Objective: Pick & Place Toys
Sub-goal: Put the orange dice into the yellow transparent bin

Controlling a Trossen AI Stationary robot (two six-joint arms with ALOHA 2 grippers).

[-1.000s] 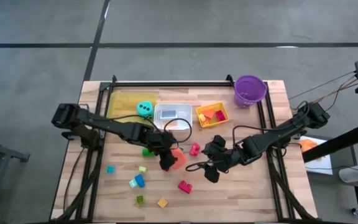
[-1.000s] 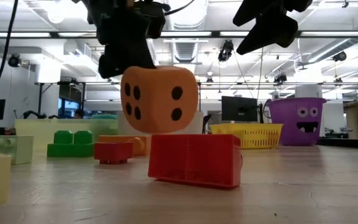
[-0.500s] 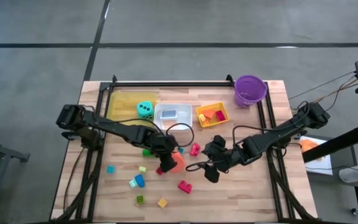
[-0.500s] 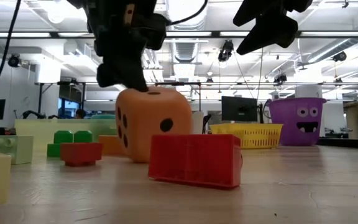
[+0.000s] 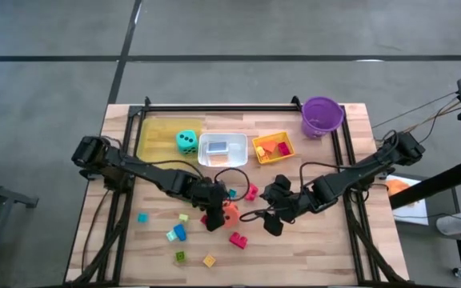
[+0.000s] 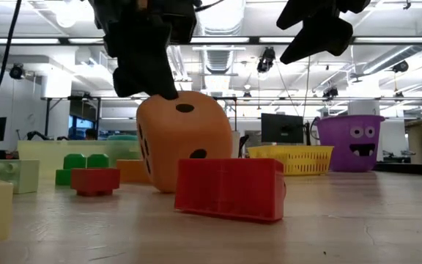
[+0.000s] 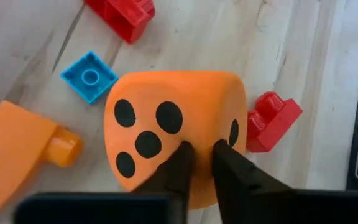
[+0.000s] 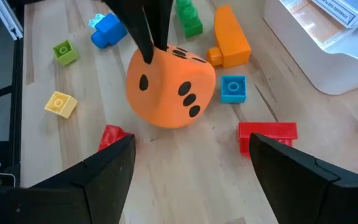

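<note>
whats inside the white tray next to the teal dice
In the white tray lies one flat blue-grey card or packet; a flat tan piece shows beside it. Whatever might sit under that card is covered.

The whole wooden surface [image 5: 310, 248] is seen from straight above in the high view, from well off. In the low view it is seen from surface height, looking level across into the room, with a red plastic block [image 6: 230, 188] close in front. The large orange foam die with black dots [image 7: 173, 134] is viewed very near from the left wrist, and from farther off in the right wrist view. That die is shared by all four views.
</note>
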